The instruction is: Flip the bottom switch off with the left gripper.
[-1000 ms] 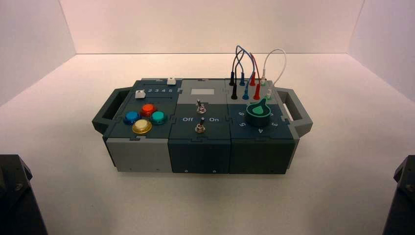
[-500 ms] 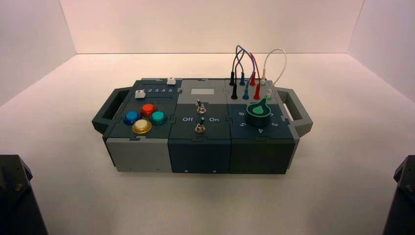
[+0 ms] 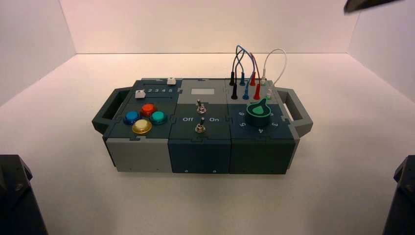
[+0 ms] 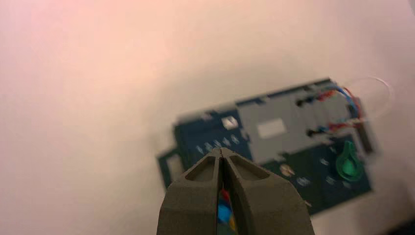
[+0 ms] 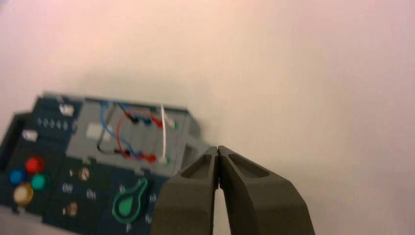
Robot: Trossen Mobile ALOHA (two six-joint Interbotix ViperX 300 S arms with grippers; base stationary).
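Closed at the left hand (image 4: 221, 150), with both fingertips together and nothing in their grasp. Held clear of the box (image 3: 201, 110), touching neither its panels nor its controls. Closed likewise at the right hand (image 5: 218, 148), with tips together, empty, and apart from the box too.

Well apart from the left hand, on the near middle panel of the box: the bottom switch (image 3: 200, 127), small and metal, close to the near edge. Just beyond it on the far side, the other metal switch (image 3: 201, 107). To the left of both, the red, blue, green and yellow push buttons (image 3: 142, 126), with white sliders (image 3: 140, 94) farther off. To the right, a green knob (image 3: 258, 114), and beyond it, looping wires (image 3: 254, 68) in black, blue, red and white.

Partly hidden behind the left hand's fingers in the left wrist view: the near left part of the box, buttons included. Very faint there beside the fingers, the bottom switch, with a lever position too blurred to tell. Cut off by the upper edge of the high view, toward the right, a dark shape (image 3: 369, 4), hard to identify.
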